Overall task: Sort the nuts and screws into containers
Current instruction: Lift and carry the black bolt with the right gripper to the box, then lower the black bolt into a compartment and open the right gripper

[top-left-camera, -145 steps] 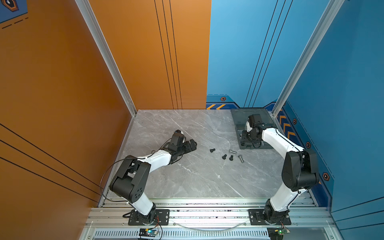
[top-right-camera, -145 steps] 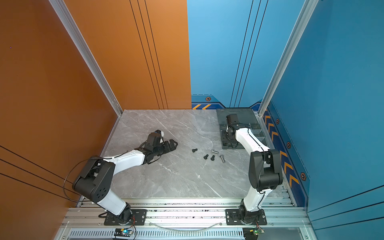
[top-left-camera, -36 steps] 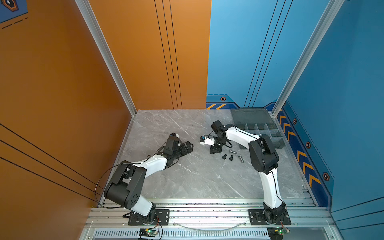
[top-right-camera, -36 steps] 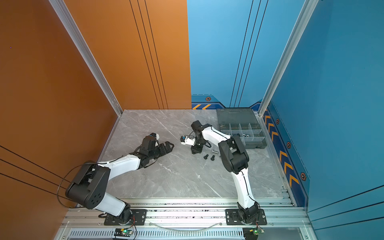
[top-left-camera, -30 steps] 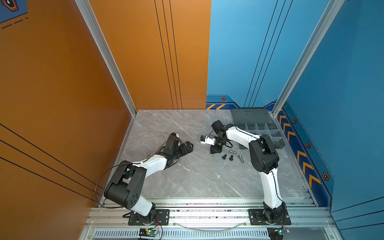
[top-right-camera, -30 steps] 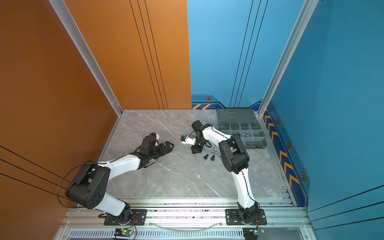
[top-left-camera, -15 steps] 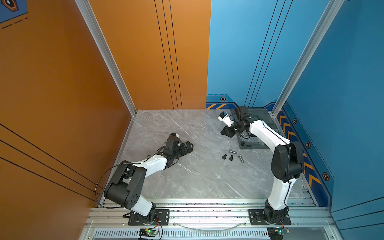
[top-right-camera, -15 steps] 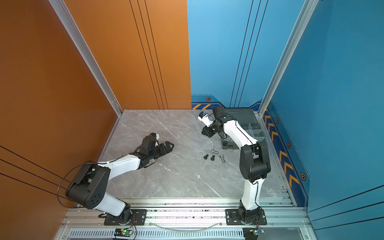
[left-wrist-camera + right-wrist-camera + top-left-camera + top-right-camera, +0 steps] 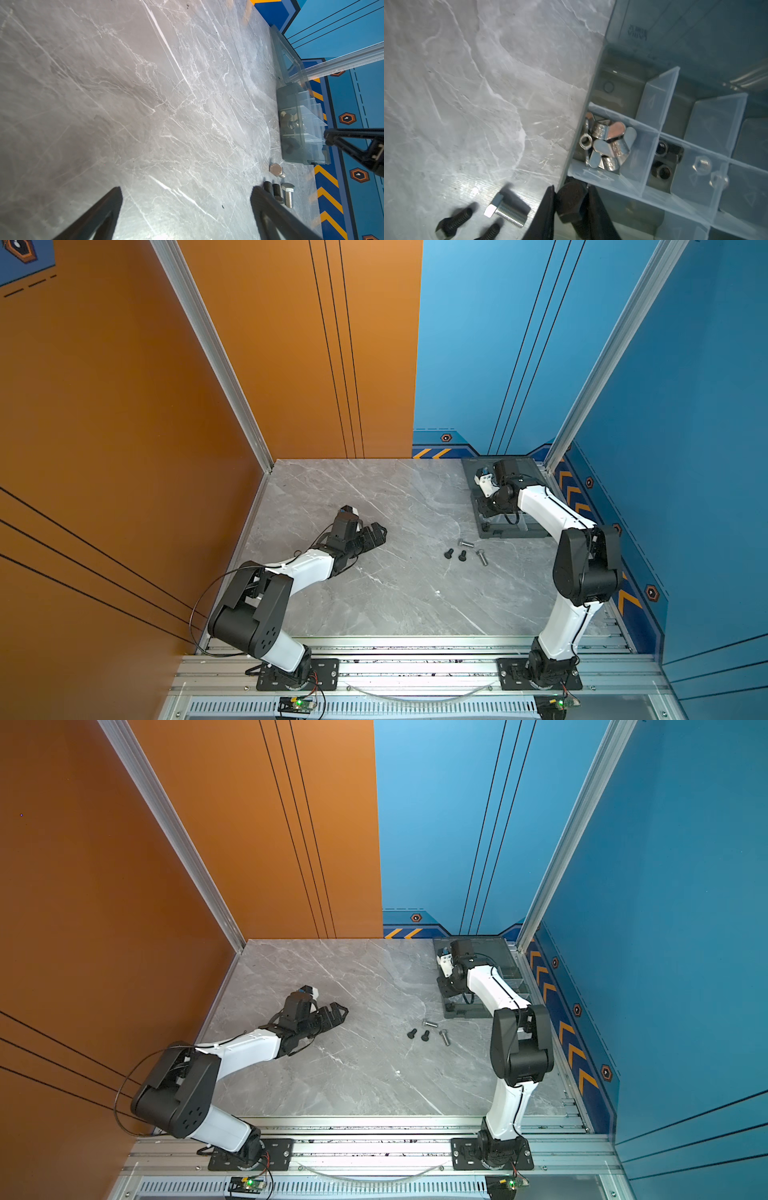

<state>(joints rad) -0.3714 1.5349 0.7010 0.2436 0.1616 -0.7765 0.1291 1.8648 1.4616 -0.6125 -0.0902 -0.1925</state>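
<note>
While the right gripper [image 9: 571, 188] pinches a matte black hex-head screw [image 9: 569, 205] between its jaws at the edge of the smoky-grey translucent organizer box [image 9: 616, 68], the left gripper [image 9: 187, 190] stands spread wide, well apart from it.

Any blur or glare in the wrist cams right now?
Right wrist view: loose screws smeared, white glare on the table beside them, wing nuts crisp, black screw in the right tool underlit. Left wrist view: left tool soft-edged, out of focus.

Counted two black screws [image 9: 448, 554] and two silver screws [image 9: 481, 558] at 3 o'clock on the surface [image 9: 374, 597], one more black screw [image 9: 571, 205] in the right tool [image 9: 570, 190]. Tallied two black nuts [image 9: 662, 172], two silver hex nuts [image 9: 585, 141]; overlapping wing nuts [image 9: 611, 137] uncounted.
</note>
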